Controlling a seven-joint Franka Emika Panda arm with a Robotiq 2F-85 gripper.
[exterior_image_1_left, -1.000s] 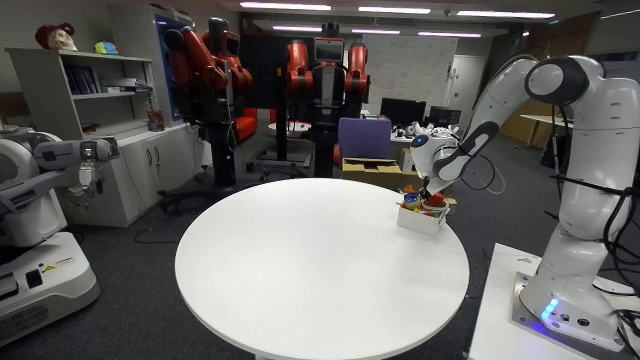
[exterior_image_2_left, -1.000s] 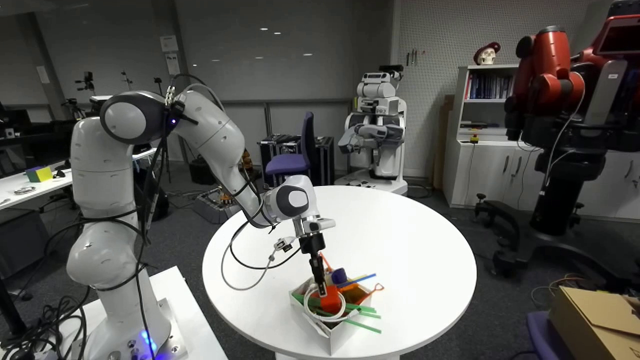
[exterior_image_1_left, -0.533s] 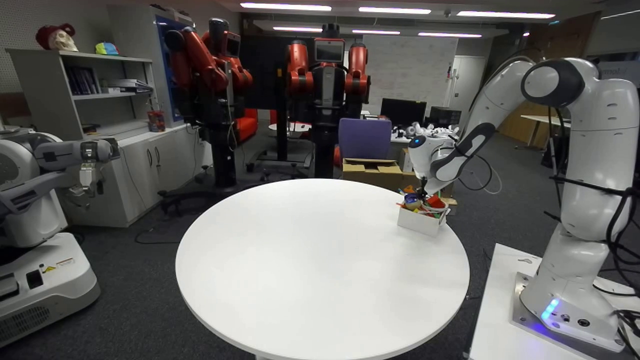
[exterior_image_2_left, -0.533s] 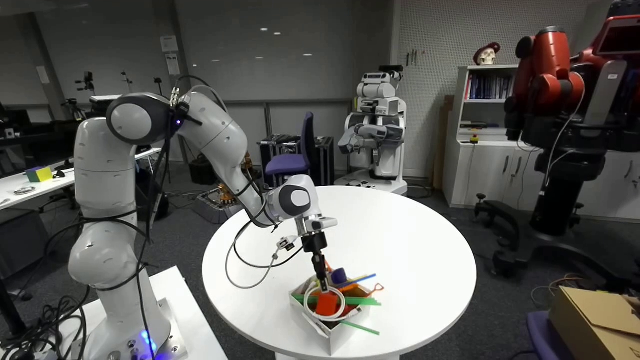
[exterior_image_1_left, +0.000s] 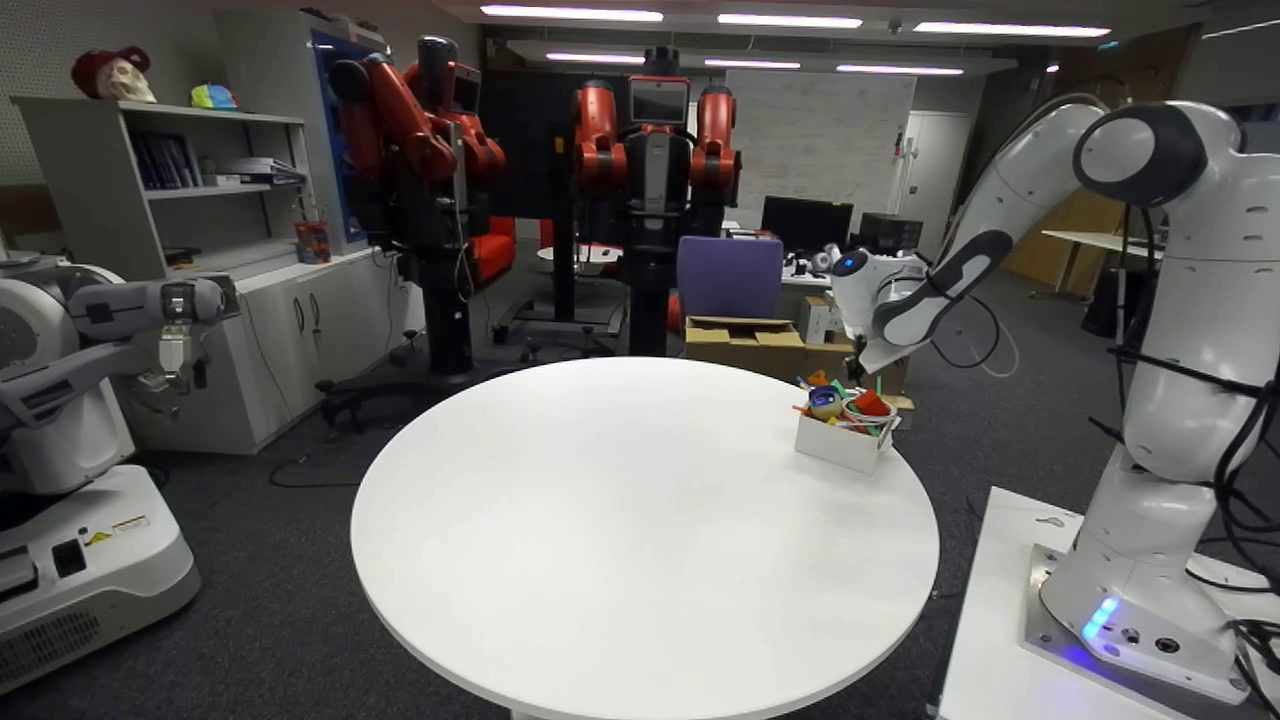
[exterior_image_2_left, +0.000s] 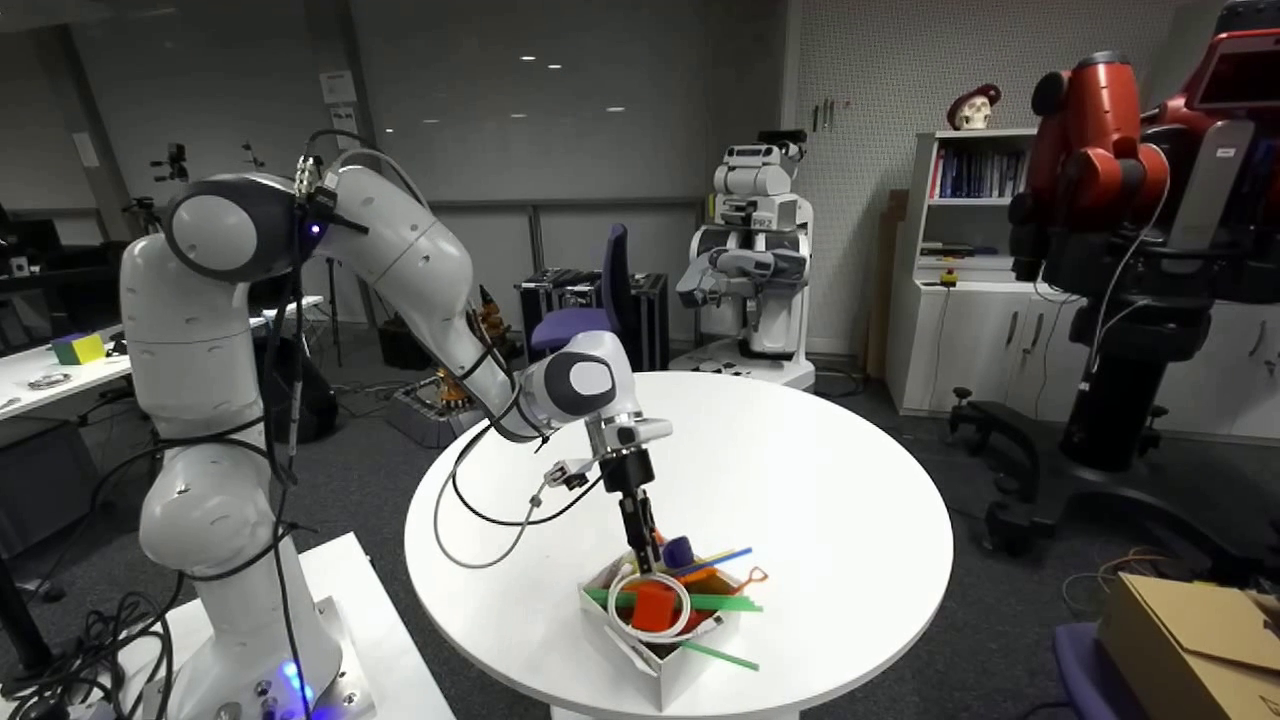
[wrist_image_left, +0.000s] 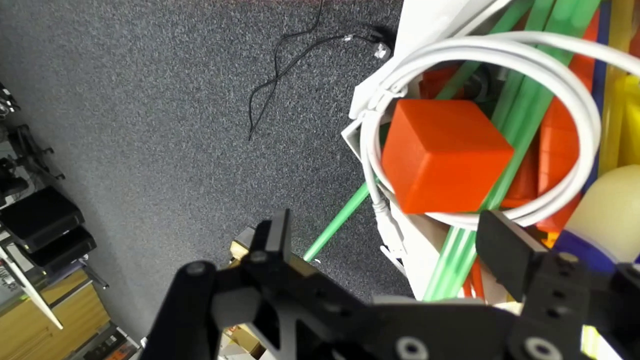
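Observation:
My gripper (wrist_image_left: 392, 240) is open and empty in the wrist view, with its fingers wide apart. An orange block (wrist_image_left: 445, 155) lies tilted inside a coiled white cable (wrist_image_left: 586, 107), just beyond the fingertips. Both rest on the contents of a white box (wrist_image_left: 419, 255), with green sticks (wrist_image_left: 457, 262) under them. A cream and purple round item (wrist_image_left: 612, 220) lies beside the coil. In both exterior views the gripper (exterior_image_2_left: 645, 558) (exterior_image_1_left: 855, 372) is just above the box (exterior_image_2_left: 690, 675) (exterior_image_1_left: 838, 446), and the orange block (exterior_image_2_left: 654, 606) (exterior_image_1_left: 873, 403) shows in it.
The box stands near the edge of a round white table (exterior_image_1_left: 620, 520). Green sticks and an orange shovel-like piece (exterior_image_2_left: 755, 575) stick out over its rim. Cardboard boxes (exterior_image_1_left: 745, 345) and a purple chair (exterior_image_1_left: 730, 275) stand beyond the table. Cables (exterior_image_2_left: 490, 560) hang from the arm.
The gripper has risen away from the box contents. The orange block was upright by the fingers one second ago; it has since dropped slightly and tilted inside the cable coil, apart from the gripper.

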